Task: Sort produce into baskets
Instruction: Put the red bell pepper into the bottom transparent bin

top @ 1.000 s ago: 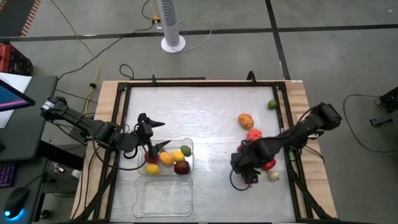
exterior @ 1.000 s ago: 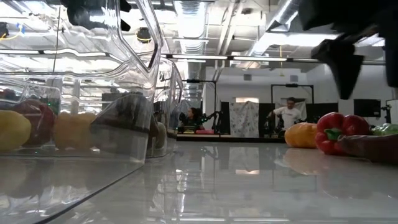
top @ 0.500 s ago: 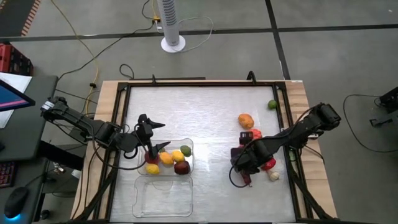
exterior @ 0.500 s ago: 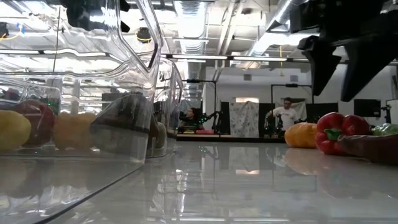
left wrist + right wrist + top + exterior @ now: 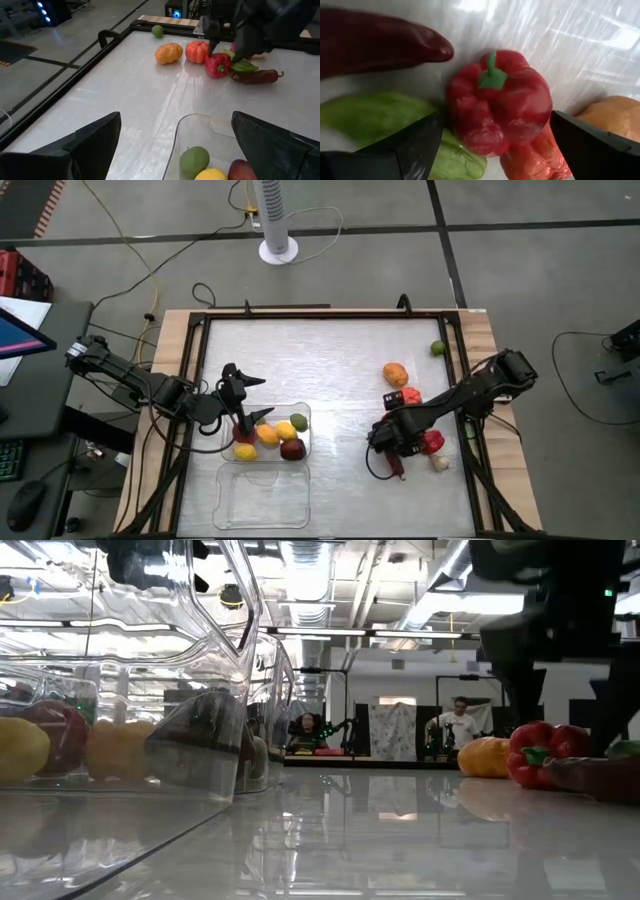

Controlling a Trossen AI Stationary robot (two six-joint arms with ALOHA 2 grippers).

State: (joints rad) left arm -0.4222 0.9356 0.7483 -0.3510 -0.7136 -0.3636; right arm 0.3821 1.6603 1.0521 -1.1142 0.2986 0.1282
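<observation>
The right gripper [image 5: 490, 145] has its fingers [image 5: 405, 147] spread wide on either side of a red bell pepper [image 5: 497, 102], not touching it. Beside the pepper lie a dark red chili-like piece [image 5: 370, 45], a green vegetable [image 5: 375, 117] and an orange piece [image 5: 602, 117]. In the high view this gripper [image 5: 393, 442] sits right of centre, above the cluster of loose produce; a white garlic-like piece [image 5: 440, 463] lies at the cluster's lower right, an orange fruit [image 5: 396, 373] above it, and a small green lime [image 5: 437, 348] at the table's upper right edge.

The left gripper [image 5: 243, 398] hovers left of centre, fingers [image 5: 95, 137] open wide and empty, over the corner of the upper basket [image 5: 303, 412], which holds yellow, orange, green and dark red pieces. A second basket [image 5: 262, 498] lies directly below it, its contents unclear.

No writing can be read anywhere.

The table [image 5: 320, 350] is pale, glossy and streaked with reflections, framed by black rails. Around it is grey concrete floor with a white fan base [image 5: 278, 248] at top centre and cables. The low view shows a bright hall with ceiling ducts and a person [image 5: 462, 725] standing far back.
</observation>
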